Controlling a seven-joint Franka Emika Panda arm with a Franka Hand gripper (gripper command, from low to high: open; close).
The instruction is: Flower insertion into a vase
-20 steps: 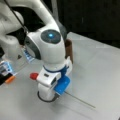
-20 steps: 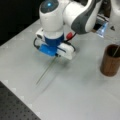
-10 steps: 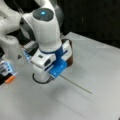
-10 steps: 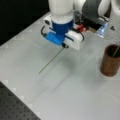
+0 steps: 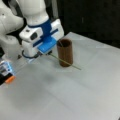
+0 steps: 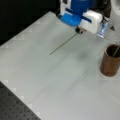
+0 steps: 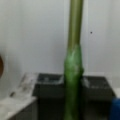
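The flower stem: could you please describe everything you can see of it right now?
The flower stem is a thin, straight, olive-green stalk, thicker and brighter green where the end effector grips it between dark fingers. No bloom shows. In both front views it slants down from the end effector, its free end well above the white table. It sits outside the brown vase, crossing before it in a front view.

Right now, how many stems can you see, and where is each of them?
2. One stem is held by the gripper, slanting above the table. A second, thin one leans inside the vase. More may be hidden in the vase.
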